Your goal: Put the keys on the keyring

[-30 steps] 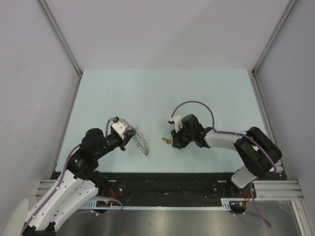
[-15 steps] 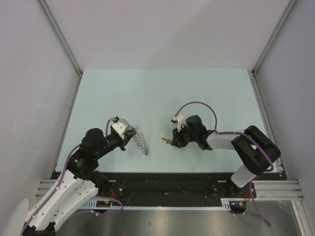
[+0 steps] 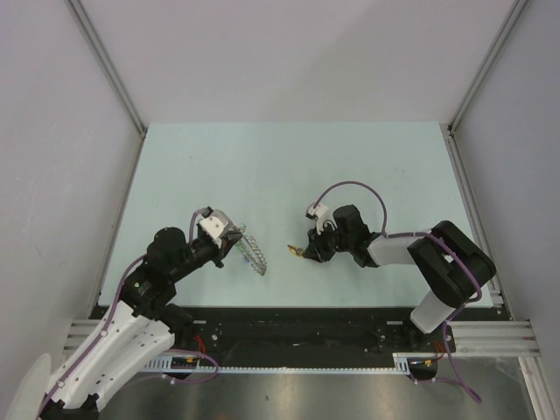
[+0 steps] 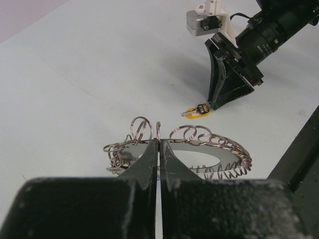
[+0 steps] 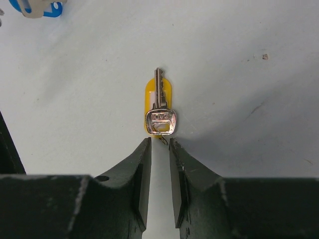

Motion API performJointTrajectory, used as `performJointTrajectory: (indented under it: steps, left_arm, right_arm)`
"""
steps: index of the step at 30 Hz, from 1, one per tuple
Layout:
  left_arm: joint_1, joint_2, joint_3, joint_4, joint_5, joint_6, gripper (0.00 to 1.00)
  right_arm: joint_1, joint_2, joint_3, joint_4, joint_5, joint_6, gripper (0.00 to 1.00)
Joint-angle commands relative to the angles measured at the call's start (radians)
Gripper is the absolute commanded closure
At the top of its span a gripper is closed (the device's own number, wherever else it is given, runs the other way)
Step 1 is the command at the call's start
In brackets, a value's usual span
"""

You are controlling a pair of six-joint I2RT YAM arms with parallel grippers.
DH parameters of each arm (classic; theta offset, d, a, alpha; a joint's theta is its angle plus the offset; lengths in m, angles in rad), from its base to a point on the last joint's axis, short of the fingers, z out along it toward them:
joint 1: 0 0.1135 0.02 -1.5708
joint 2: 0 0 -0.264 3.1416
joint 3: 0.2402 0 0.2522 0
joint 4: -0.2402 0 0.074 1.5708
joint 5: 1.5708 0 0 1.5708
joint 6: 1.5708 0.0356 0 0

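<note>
Lying keys (image 5: 159, 107): a small flat cluster on the desk (image 3: 289, 166), in its near half. A silver key with a stamped square bow rests over a yellow-orange plastic head, blade pointing away from the right wrist camera. Whether more keys lie beneath cannot be told.
Right pincer (image 5: 159, 144): tips low at the desk, just short of the bow. The fingers are narrowly spread and hold nothing that can be made out, though a thin dark sliver shows at the gap, too small to name.
Keyring (image 4: 199, 142): a grey coil of many small wire loops, apart from the keys and to their left in the top view.
Left pincer (image 4: 159, 144): pressed together on the coil's near edge, with one loop standing upright just above the tips.
Step in hand (judged): picking up the keys.
Handling: the cluster is thin and flat and likely to skate ahead of the tips. Widen the gap to clear the bow, advance along the blade's line, and close on the bow's sides or the plastic head. Leave the bow hole free for threading.
Risk: nudging the cluster away, or a shallow pinch that lets it pivot.
</note>
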Motion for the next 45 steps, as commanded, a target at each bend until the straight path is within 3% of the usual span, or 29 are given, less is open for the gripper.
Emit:
performJointTrajectory:
  steps: [1, 8, 17, 32, 40, 45]
  left_arm:
    - [0.007, 0.001, 0.007, 0.049, -0.01, -0.009, 1.0]
    - [0.007, 0.004, 0.009, 0.048, -0.015, -0.009, 1.0]
    - [0.007, 0.005, 0.009, 0.048, -0.015, -0.009, 1.0]
    - [0.007, 0.01, 0.009, 0.048, -0.01, -0.009, 1.0]
    - [0.007, 0.007, 0.01, 0.057, 0.054, -0.003, 1.0]
    - [0.007, 0.031, 0.018, 0.069, 0.144, 0.031, 1.0]
  right_arm:
    - [-0.007, 0.035, -0.022, 0.009, -0.017, -0.042, 0.74]
    - [-0.015, 0.044, -0.028, 0.026, -0.026, -0.049, 0.76]
    - [-0.016, 0.042, -0.031, 0.028, -0.049, -0.066, 0.9]
    - [-0.007, 0.022, -0.033, 0.034, -0.071, -0.092, 1.0]
    - [0.016, -0.12, -0.033, -0.033, -0.011, -0.098, 1.0]
    - [0.034, -0.263, 0.022, -0.193, 0.057, -0.1, 1.0]
